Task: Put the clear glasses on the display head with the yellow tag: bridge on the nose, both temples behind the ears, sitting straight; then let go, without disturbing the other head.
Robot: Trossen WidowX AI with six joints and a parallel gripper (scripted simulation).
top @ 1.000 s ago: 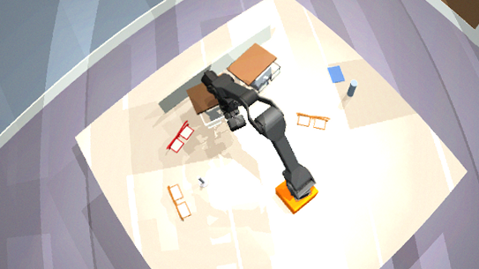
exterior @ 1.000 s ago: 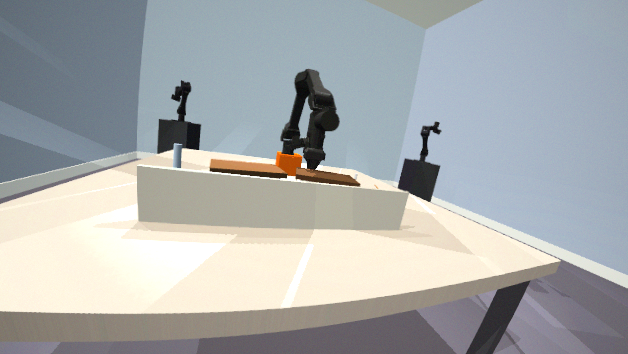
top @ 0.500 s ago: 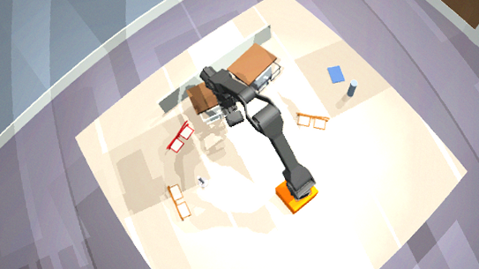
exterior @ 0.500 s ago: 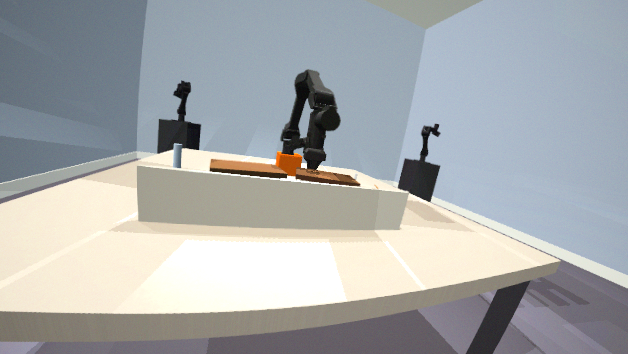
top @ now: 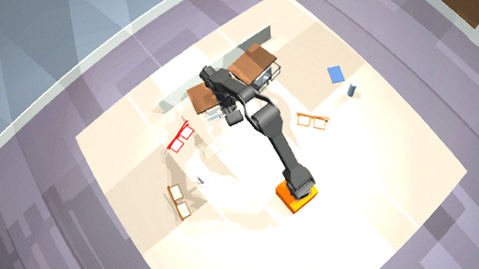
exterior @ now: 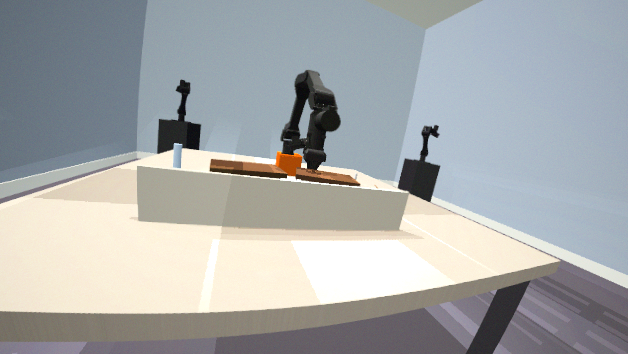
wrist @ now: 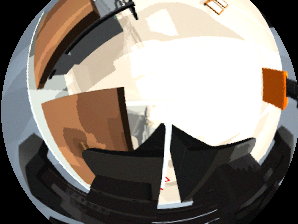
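My gripper (top: 228, 109) (exterior: 313, 168) (wrist: 165, 126) is shut on the clear glasses, whose thin pale outline (wrist: 150, 104) is hard to make out against the bright table. It is beside and slightly over the front of one display head, whose brown top (top: 200, 98) (exterior: 327, 176) (wrist: 87, 125) shows; the arm covers part of it. The other display head, with its brown top (top: 253, 62) (exterior: 247, 168) (wrist: 60, 37), stands beside it and has a thin dark frame (top: 279, 68) around its front. No yellow tag shows. Whether the bridge or temples touch a head is hidden.
A low grey wall (top: 263, 37) (exterior: 270, 205) stands behind the heads. Red glasses (top: 176, 141), brown glasses (top: 175, 203) and orange glasses (top: 312, 117) lie on the table. A blue pad (top: 336, 74) and a blue-grey cylinder (top: 352, 89) (exterior: 177, 156) are on the far side.
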